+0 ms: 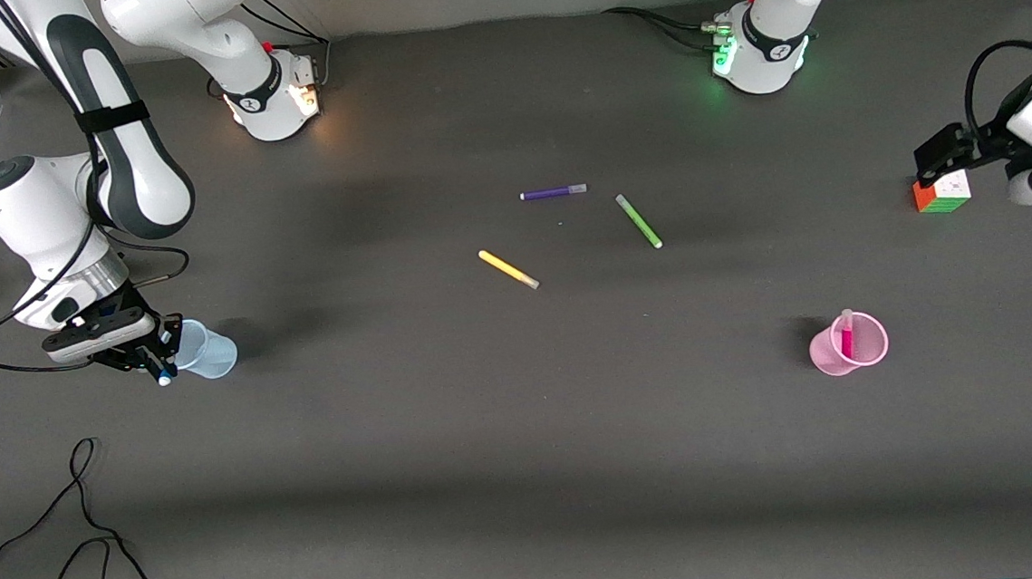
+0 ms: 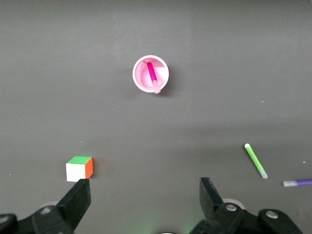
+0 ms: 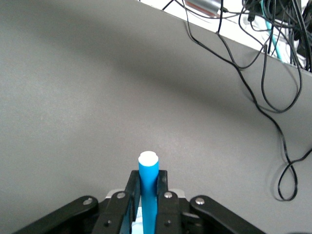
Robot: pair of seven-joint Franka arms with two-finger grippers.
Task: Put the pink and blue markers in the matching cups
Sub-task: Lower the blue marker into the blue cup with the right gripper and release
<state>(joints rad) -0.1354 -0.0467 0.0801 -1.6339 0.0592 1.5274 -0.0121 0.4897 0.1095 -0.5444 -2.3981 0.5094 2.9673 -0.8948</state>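
Observation:
My right gripper (image 1: 150, 359) is shut on the cyan-blue marker (image 1: 164, 379) and holds it at the rim of the pale blue cup (image 1: 209, 351), which stands toward the right arm's end of the table. In the right wrist view the blue marker (image 3: 148, 168) sticks out between the fingers of the right gripper (image 3: 148, 179), its white end showing. The pink cup (image 1: 850, 345) stands toward the left arm's end with the pink marker (image 1: 847, 335) upright in it; both also show in the left wrist view, the cup (image 2: 140, 73) and the marker (image 2: 152, 77). My left gripper (image 2: 145, 195) is open and empty, over the table beside the cube.
A purple pen (image 1: 553, 192), a green pen (image 1: 638, 220) and a yellow pen (image 1: 508, 269) lie at mid-table. A coloured cube (image 1: 941, 193) sits by the left gripper (image 1: 936, 171). Loose black cables (image 1: 88, 537) lie near the front edge at the right arm's end.

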